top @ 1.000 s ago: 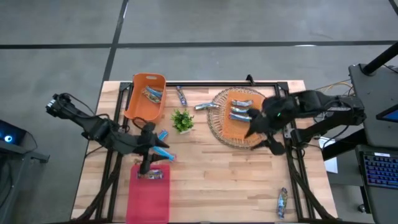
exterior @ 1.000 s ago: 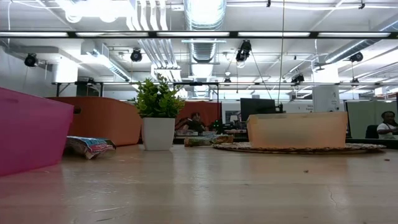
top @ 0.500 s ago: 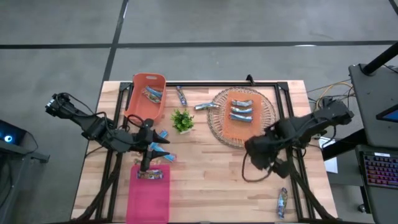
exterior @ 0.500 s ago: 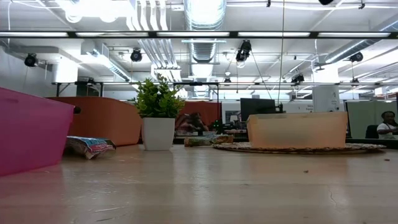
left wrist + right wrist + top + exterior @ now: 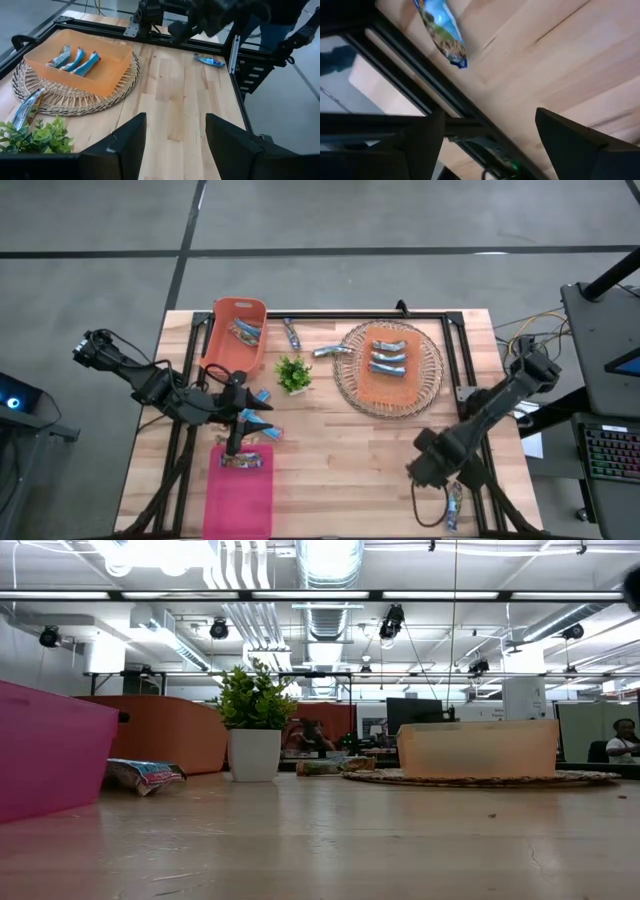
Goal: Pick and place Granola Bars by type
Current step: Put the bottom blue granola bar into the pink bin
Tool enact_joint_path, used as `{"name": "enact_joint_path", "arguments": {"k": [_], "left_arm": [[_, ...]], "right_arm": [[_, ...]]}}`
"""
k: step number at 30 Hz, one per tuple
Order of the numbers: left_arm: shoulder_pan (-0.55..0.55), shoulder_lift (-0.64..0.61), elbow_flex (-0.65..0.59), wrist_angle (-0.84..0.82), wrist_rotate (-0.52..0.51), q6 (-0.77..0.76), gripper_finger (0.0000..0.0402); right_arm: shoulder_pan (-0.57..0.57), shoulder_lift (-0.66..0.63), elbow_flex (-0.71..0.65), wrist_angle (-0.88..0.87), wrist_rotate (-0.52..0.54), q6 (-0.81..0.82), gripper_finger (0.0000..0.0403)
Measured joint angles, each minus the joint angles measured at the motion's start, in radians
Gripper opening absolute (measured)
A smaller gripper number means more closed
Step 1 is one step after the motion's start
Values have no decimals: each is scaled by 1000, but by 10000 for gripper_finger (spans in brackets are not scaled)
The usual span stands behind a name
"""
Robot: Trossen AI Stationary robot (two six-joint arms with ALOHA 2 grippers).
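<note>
Right tool (image 5: 430,472), from basket to stray bar (image 5: 455,506)

Bar (image 5: 441,34) by the table edge cut off at top; right gripper (image 5: 210,20) blurred.

Rectangular orange plastic bin (image 5: 236,335) and magenta plastic bin (image 5: 238,498) noted. Round woven wicker mat (image 5: 428,383) is tan; shiny blue-wrapped granola bar (image 5: 442,29) shows brown print.

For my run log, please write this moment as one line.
left hand: open, empty, above blue bars by pink bin | right hand: open, empty, near lone bar at table corner
</note>
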State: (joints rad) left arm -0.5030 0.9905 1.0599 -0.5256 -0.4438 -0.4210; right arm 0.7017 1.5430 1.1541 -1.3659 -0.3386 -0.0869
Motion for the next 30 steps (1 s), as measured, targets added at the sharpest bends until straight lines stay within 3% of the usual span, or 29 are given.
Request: {"name": "enact_joint_path", "arguments": {"k": [7,18,30], "left_arm": [[0,0,0,0,0,-3,186],[0,0,0,0,0,-21,186],[0,0,0,1,0,-29,186]], "right_arm": [[120,92,-55,172,-2,182,283],[237,212,-40,337,-63,312,282],[312,337,-48,361,-47,316,263]]}}
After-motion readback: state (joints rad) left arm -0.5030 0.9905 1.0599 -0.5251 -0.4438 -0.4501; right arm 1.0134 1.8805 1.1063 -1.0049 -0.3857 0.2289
